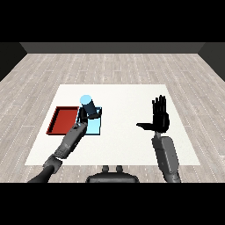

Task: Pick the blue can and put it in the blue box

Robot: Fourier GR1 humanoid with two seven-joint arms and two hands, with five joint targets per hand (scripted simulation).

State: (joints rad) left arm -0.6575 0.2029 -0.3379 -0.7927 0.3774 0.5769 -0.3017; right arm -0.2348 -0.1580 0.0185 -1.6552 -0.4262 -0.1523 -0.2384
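Observation:
The blue can [88, 105], dark with a light blue top, is held tilted above the light blue tray [95, 128]. My left hand [87, 115] is curled round its lower part, over the tray's far half. Most of that tray is hidden by the hand and forearm. My right hand [159, 116] is raised at the right of the table, fingers straight and thumb spread, holding nothing.
A red tray [62, 120] lies right beside the light blue tray on its left. The white table [127, 105] ends in a near edge just in front of my torso; wooden floor surrounds it.

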